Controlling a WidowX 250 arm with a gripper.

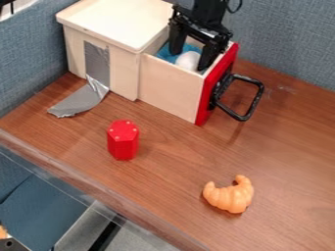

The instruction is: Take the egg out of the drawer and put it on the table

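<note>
and here's the claw (pixel 189 59), 2 fingers spread wide and gripping nothing, down at the open drawer (pixel 171 91), where the white egg (pixel 188 61) sits between its tips!

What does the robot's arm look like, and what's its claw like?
The arm is black all over, with a thin black cable curling out beside it. The claw is black too: a chunky, blocky top with two thick fingers that narrow towards their tips.
</note>
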